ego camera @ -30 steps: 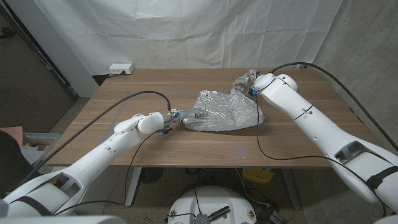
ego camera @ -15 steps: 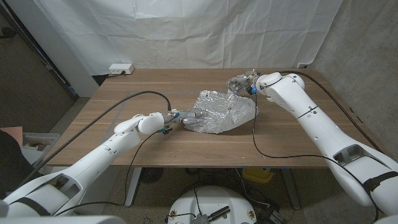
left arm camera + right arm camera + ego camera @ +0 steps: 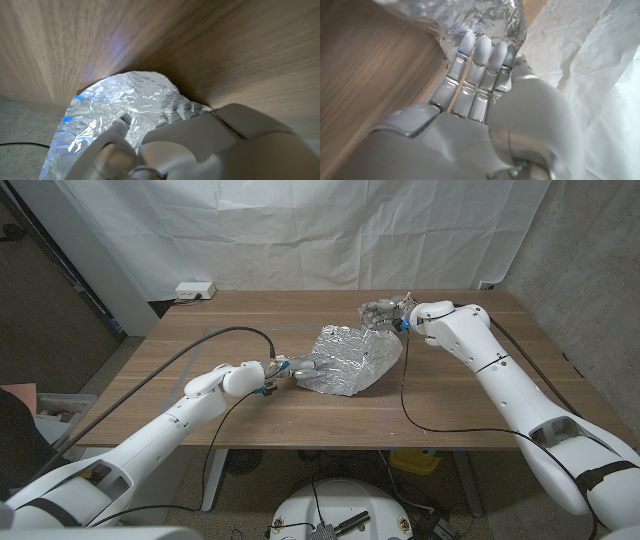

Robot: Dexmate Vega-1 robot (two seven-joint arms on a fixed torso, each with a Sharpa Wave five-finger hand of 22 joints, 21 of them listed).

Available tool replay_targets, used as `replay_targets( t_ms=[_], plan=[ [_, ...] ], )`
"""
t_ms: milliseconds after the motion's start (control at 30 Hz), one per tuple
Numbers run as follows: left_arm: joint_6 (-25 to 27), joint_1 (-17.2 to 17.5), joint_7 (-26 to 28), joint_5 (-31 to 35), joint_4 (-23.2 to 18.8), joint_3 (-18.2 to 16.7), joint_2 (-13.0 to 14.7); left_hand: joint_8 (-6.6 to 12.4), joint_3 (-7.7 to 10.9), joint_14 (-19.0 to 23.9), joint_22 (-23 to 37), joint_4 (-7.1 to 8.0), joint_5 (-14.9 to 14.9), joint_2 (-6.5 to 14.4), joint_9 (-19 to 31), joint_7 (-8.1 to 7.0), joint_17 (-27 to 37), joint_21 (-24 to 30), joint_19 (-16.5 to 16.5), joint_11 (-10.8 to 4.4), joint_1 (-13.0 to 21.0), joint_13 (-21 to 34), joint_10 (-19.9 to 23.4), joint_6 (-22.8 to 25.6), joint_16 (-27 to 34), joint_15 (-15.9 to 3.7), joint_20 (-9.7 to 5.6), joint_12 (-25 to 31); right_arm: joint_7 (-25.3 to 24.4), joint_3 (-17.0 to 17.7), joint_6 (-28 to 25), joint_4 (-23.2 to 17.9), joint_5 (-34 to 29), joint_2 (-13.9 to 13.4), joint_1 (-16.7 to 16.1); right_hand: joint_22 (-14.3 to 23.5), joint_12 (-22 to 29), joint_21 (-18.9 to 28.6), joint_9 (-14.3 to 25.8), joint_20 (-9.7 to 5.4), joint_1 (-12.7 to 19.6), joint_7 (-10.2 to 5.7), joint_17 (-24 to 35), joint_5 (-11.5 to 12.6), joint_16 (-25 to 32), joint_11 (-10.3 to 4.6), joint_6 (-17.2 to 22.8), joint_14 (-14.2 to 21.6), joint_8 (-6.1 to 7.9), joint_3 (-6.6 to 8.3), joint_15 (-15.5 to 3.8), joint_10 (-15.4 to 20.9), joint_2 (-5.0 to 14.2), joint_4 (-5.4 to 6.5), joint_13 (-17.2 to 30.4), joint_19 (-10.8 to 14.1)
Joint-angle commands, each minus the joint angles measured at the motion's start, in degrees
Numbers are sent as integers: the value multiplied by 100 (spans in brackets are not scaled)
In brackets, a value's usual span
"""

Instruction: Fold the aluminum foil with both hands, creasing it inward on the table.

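Foil (image 3: 350,358) lifted at its far corner by right hand (image 3: 383,311) — left hand (image 3: 300,366) presses its near edge.

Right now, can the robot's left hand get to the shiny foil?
Yes, it looks so: the left hand already has its fingers on the near edge of the foil, with nothing between them.

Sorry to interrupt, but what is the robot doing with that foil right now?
It is folding a crinkled sheet of aluminum foil on the wooden table. The left hand presses on the sheet's left edge, while the right hand grips the far right corner, lifted off the table and drawn in over the sheet. The fold is underway, not yet creased flat.
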Motion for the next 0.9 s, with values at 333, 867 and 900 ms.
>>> replay_targets(
  t_ms=[333, 867, 900],
  plan=[
    [40, 40, 41, -41, -3, -28, 7, 23, -29, -757, 25, -6, 40, 497, 11, -12, 23, 50, -218, -12, 22, 18, -236, -54, 33, -211, 300, 13, -565, 286, 905, 644, 881, 686, -211, -91, -67, 96, 10, -74, 6, -39, -314, -23, -186, -4, -63, 154, -1, 48, -331, -53, 56, 61, -69, -54],
    [17, -4, 50, -53, 80, -7, -15, 23, -29, -758, 26, -5, 41, 501, 11, -18, 23, 47, -218, -4, 23, 18, -235, -61, 33, -208, 298, 16, -1701, 274, 1666, 742, 802, 1239, -560, -111, -203, 399, -27, -243, -124, -110, -827, -14, -608, -14, -134, 222, -26, 120, -306, -127, 110, 182, -303, 125],
    [19, -6, 47, -55, 81, -6, -17, 24, -29, -756, 26, -5, 41, 501, 11, -15, 23, 47, -216, -8, 23, 18, -232, -59, 33, -207, 298, 18, -1761, 269, 1723, 745, 791, 1273, -586, -101, -202, 422, -31, -249, -132, -113, -830, -13, -618, -22, -134, 220, -26, 122, -294, -125, 110, 187, -306, 141]
  ],
)
